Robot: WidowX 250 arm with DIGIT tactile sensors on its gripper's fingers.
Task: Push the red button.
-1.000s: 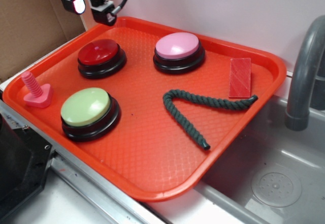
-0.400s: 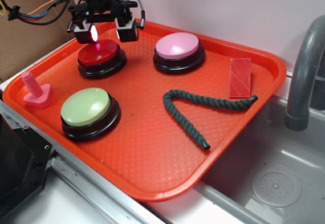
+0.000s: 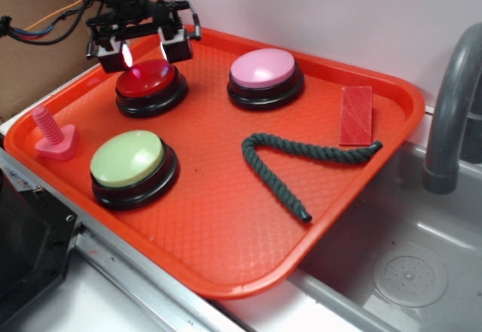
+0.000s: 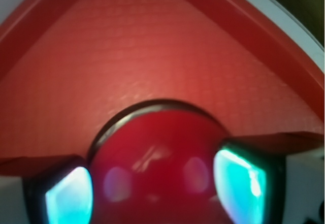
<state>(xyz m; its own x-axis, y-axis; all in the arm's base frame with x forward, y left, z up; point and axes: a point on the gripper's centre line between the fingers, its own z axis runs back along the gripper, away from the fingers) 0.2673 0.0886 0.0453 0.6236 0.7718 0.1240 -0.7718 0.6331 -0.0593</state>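
Observation:
The red button (image 3: 151, 80), a glossy red dome on a black base, sits at the back left of the orange tray (image 3: 226, 285). My gripper (image 3: 143, 53) hangs open just above the button's far side, one finger (image 3: 111, 58) to its left and the other to its right. I cannot tell whether they touch the dome. In the wrist view the red button (image 4: 157, 176) fills the space between my glowing pads (image 4: 244, 183), with the gripper (image 4: 155, 193) straddling it.
On the tray also sit a pink-domed button (image 3: 262, 68), a light green-domed button (image 3: 126, 157), a pink plastic bolt (image 3: 53, 132), a dark green rope (image 3: 301, 162) and a red block (image 3: 356, 114). A grey faucet (image 3: 452, 106) and sink (image 3: 410, 275) lie right.
The gripper came from the tray's back-left corner down over the red button, then shifted slightly left and lower around the dome's far side. Its jaws stayed open.

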